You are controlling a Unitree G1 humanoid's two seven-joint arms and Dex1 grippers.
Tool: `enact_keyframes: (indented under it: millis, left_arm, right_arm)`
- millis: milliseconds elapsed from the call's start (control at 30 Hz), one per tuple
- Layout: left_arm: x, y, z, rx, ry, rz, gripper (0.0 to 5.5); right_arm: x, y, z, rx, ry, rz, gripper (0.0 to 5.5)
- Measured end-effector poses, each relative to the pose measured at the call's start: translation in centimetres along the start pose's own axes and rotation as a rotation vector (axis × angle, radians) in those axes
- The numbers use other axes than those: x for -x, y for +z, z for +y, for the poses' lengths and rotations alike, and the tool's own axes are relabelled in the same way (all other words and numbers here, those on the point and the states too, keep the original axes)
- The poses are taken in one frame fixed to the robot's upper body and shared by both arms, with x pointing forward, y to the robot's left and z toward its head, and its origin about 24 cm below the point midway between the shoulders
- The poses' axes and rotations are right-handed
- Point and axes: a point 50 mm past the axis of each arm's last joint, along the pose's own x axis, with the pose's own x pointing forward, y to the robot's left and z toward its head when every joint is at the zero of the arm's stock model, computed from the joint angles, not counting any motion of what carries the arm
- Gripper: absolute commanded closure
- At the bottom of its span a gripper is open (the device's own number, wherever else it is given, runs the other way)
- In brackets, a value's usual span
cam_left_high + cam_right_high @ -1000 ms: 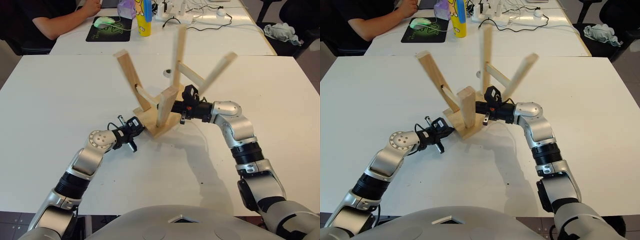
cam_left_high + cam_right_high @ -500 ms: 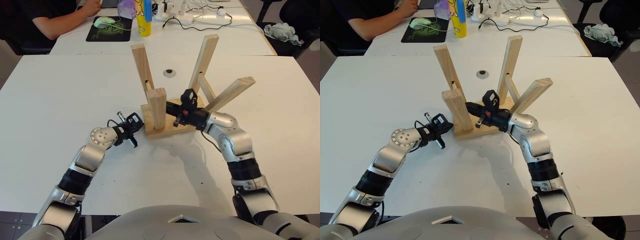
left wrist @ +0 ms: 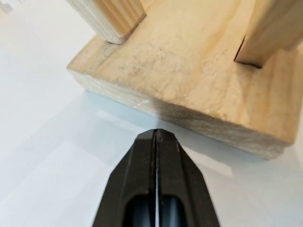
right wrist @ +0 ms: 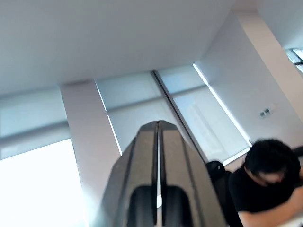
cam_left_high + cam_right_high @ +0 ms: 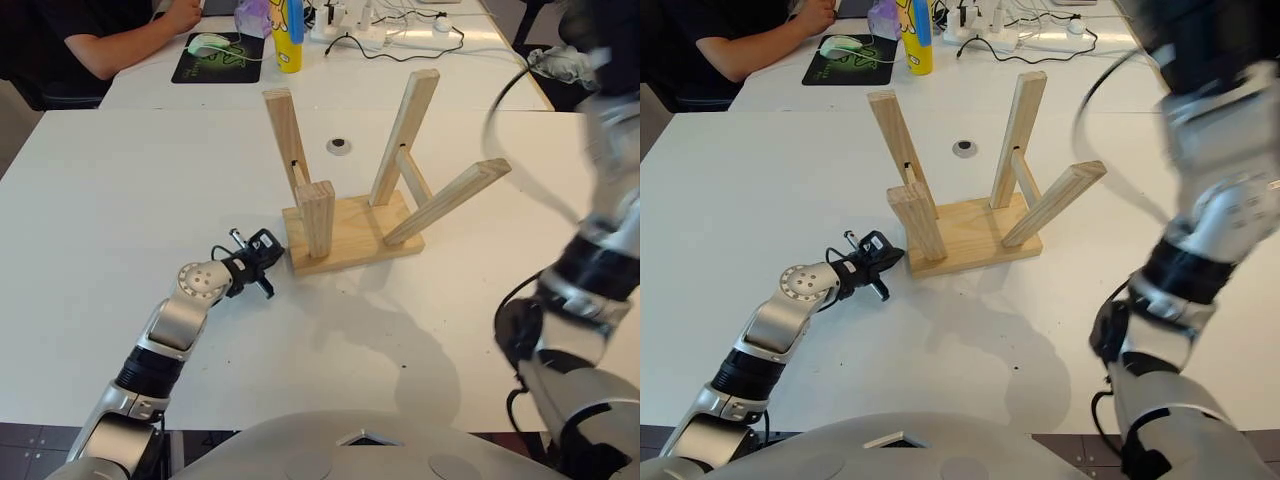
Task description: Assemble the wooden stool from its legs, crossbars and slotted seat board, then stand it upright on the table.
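The wooden stool rests upside down mid-table, its seat board (image 5: 352, 237) flat on the white table (image 5: 120, 200) and its legs (image 5: 404, 135) pointing up and splaying outward. A crossbar (image 5: 412, 172) links the two right-hand legs. My left gripper (image 5: 272, 266) is shut, low over the table just off the seat board's near left corner (image 3: 109, 71), tips (image 3: 156, 133) a short gap from the edge. My right arm (image 5: 600, 210) is raised high at the right, well away from the stool. Its gripper (image 4: 158, 125) is shut on nothing and points at the ceiling.
A small black disc (image 5: 340, 146) lies on the table behind the stool. On the rear table are a yellow bottle (image 5: 289, 38), a mouse on a dark pad (image 5: 210, 45), cables and a crumpled cloth (image 5: 565, 62). The white surface is bare left, right and in front.
The stool turned on the table, staying flat on its seat board. My right gripper let go of it and the arm swung up and to the right. The left gripper barely moved.
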Motion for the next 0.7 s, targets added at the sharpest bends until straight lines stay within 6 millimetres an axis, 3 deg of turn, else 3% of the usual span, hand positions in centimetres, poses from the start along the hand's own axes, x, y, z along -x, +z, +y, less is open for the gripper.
enact_keyframes:
  millis: [67, 100, 200, 333, 433, 467, 567, 633, 700]
  left_arm:
    - [0.4, -0.4, -0.1, 0.02, 0.02, -0.004, 5.5]
    - [0.6, -0.5, -0.1, 0.025, 0.028, -0.002, 5.5]
    - [0.6, -0.7, -0.1, 0.031, 0.035, 0.001, 5.5]
    - [0.7, -0.5, -0.3, 0.031, 0.029, -0.007, 5.5]
    - [0.9, -0.5, -0.5, 0.032, 0.014, -0.007, 5.5]
    - [0.9, -0.5, -0.6, 0.034, 0.006, -0.006, 5.5]
    - [1.1, -0.2, -1.1, 0.023, -0.036, 0.004, 5.5]
    - [1.3, -0.1, -1.4, 0.013, -0.064, 0.011, 5.5]
    - [1.3, -0.1, -1.6, 0.012, -0.075, 0.017, 5.5]
  right_arm:
    - [-0.3, 6.6, 1.4, 0.103, -0.022, -0.184, 5.46]
    - [0.1, 8.4, 1.8, 0.17, -0.045, -0.218, 5.46]
    - [1.1, 8.9, 0.6, 0.29, -0.134, -0.157, 5.46]
    - [5.6, 3.2, -6.5, 0.552, -0.488, 0.326, 5.46]
    - [10.8, -0.6, -10.5, 0.735, -0.685, 0.692, 5.46]
    - [13.4, -2.0, -11.6, 0.793, -0.735, 0.847, 5.46]
    - [21.3, -5.6, -12.7, 0.845, -0.76, 1.267, 5.46]
    - [26.6, -8.2, -12.0, 0.78, -0.742, 1.507, 5.46]
    - [26.5, -9.0, -11.9, 0.845, -0.658, 1.549, 5.46]
